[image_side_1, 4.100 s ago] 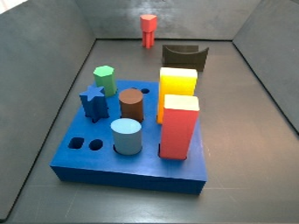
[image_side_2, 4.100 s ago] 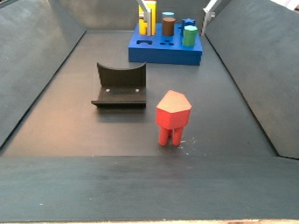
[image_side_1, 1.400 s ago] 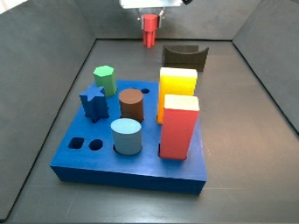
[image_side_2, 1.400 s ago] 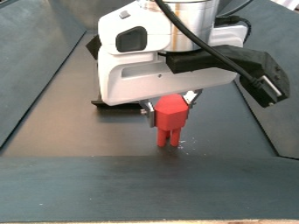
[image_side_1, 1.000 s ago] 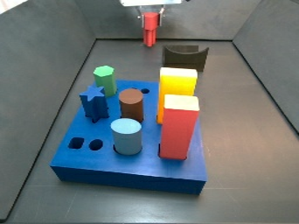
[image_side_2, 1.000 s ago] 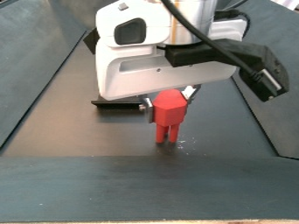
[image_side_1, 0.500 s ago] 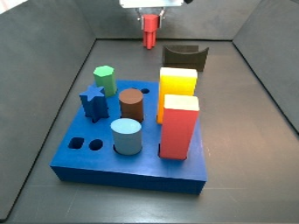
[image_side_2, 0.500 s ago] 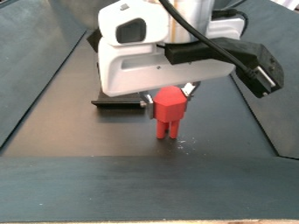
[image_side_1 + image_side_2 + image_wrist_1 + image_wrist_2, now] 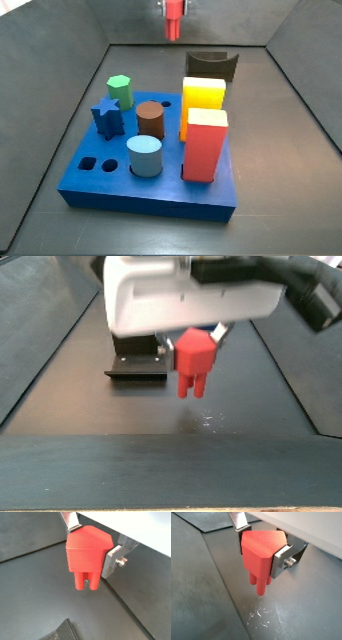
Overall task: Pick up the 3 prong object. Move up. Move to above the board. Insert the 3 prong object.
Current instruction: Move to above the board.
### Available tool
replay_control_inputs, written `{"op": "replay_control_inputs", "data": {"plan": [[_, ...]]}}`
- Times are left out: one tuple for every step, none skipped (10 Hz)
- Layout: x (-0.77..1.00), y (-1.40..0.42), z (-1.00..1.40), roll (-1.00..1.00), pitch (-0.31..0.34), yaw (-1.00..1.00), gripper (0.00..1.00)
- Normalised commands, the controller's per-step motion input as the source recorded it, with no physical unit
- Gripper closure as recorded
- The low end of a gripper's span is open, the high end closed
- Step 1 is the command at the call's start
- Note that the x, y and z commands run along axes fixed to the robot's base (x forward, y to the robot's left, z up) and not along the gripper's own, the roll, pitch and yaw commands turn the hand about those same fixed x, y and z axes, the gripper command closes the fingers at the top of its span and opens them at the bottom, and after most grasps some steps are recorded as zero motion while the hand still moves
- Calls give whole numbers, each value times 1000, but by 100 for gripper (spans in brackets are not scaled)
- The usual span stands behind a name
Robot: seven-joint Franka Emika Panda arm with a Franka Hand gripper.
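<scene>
My gripper is shut on the 3 prong object, a small red piece with a blocky head and thin prongs pointing down. It also shows in the wrist view, with silver fingers pressed on both sides of the head. In a side view the piece hangs clear above the dark floor under the white gripper body. In the far side view the piece is high at the back. The board is a thick blue slab nearer the front, apart from the gripper.
On the board stand a tall red-orange block, a yellow block, a brown cylinder, a light blue cylinder, a green peg and a blue star peg. The dark fixture stands between the gripper and the board.
My gripper has risen with the 3 prong object in it; the piece has lifted off the floor and now hangs above it.
</scene>
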Motion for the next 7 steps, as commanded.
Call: {"op": "replay_control_inputs", "data": {"plan": [[311, 4, 1000, 218, 171, -24, 100], [310, 3, 1000, 214, 186, -21, 100], [286, -1, 1000, 186, 217, -1, 100], [270, -1, 1000, 157, 200, 16, 100], [250, -4, 1000, 121, 166, 27, 100], [231, -3, 1000, 98, 148, 32, 100], [205, -7, 1000, 88, 127, 34, 100]]}}
